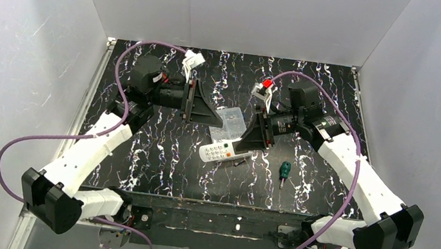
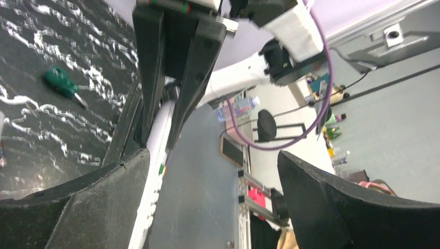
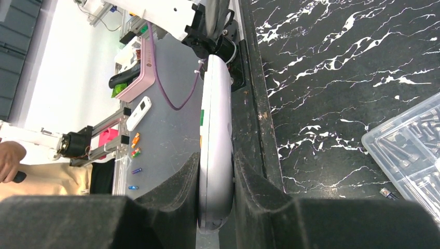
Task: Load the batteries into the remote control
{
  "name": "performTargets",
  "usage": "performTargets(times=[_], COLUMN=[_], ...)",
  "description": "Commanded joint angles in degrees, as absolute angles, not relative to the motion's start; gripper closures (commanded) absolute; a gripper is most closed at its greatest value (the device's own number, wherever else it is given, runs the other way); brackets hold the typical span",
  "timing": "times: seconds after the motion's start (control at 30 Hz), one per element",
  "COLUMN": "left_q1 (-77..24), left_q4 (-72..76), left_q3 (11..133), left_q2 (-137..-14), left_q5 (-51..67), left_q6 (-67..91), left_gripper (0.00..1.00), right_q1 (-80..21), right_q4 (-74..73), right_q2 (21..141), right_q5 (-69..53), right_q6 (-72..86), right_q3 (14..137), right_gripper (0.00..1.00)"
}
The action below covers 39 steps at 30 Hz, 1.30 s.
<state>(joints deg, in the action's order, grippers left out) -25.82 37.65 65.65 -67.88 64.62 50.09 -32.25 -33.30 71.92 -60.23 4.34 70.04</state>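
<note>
Stretching across the overhead view, the black tabletop with white marble veining (image 1: 160, 162) carries everything, with a white-shelled arm reaching in from each near corner. Next in size, the clear plastic compartment box of small metal parts (image 1: 230, 121) sits mid-table between the two claws. Just in front of it is the slim white plastic remote control (image 1: 221, 153), its small buttons and orange-red mark turned towards the overhead camera. The right gripper (image 1: 244, 142) pinches one end of it, and the right wrist view shows the black pads pressed on either side of the thin white body. Whether the far end rests on the table I cannot tell. The left gripper (image 1: 209, 113) hangs near the box with its fingers spread wide and nothing between them, facing the held remote. A small green-handled screwdriver (image 1: 284, 171) lies to the right, apart from the rest. A tiny dark object (image 3: 386, 193) beside the box is too small to identify. By my reading the task is at an early stage: the remote is secured, but no battery is in hand, and opening the compartment and seating the cells remain.
</note>
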Motion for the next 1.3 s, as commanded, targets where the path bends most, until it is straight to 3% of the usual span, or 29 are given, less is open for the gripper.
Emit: performTargets(times=[0.0,0.17,0.43,0.67,0.87,1.0,1.17,1.27], left_q1=[-27.8,-29.7,-31.1,-32.1,-32.9,-33.0,-33.0,-33.1], left_q4=[22.6,6.3,7.0,6.7,6.4,6.5,6.1,5.6], left_q3=[66.6,69.1,68.3,69.9,70.7,70.9,71.3,71.5], left_q2=[-64.2,-63.5,-64.2,-66.1,-67.1,-67.6,-68.7,-69.1], left_q5=[67.9,64.6,62.5,63.0,63.5,63.9,64.2,63.5], left_q6=[34.9,22.7,21.4,21.4,21.7,21.9,22.1,22.3], left_gripper=[0.08,0.09,0.14,0.33,0.40,0.50,0.73,0.88], right_q1=[-31.2,-30.6,-30.6,-30.6,-30.6,-30.6,-30.7,-30.7], right_q4=[-31.4,-28.8,-22.1,-15.5,-11.6,-11.6,-11.4,-11.1], right_q2=[70.9,70.7,71.2,74.2,76.7,78.4,78.9,78.1], right_q5=[-63.1,-65.3,-69.4,-73.0,-74.1,-75.5,-76.2,-74.2], right_q6=[4.8,6.9,12.5,18.4,22.6,23.6,24.0,23.7], right_q3=[73.0,73.7,73.8,74.4,75.1,76.0,76.0,75.3], right_gripper=[0.99,0.99,0.99,0.99,0.99,0.99,0.99,0.85])
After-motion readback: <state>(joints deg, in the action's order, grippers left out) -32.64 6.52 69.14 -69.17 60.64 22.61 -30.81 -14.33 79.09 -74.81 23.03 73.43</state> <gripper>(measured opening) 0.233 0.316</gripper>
